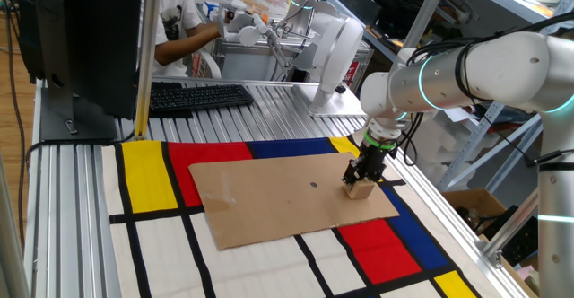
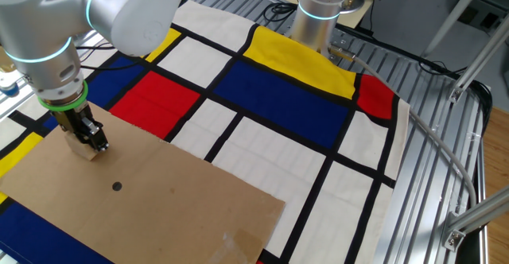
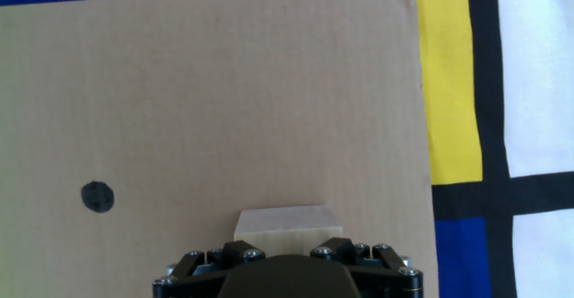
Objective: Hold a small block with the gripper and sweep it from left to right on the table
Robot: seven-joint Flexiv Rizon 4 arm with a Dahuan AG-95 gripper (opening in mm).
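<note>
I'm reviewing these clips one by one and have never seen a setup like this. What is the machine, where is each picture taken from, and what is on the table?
It is a single white and silver robot arm that ends in a small black two-finger pincer.

Two pictures come from fixed cameras looking at the table from different sides. The third comes from a camera on the hand, looking down along the fingers.

The ribbed metal table carries a mat of red, yellow, blue and white rectangles edged in black. On the mat lies a flat brown cardboard sheet with a black dot.

The pincer points straight down and is closed on a small tan wooden block, which rests on the cardboard near one edge.

A keyboard lies at the far end of the table.
</note>
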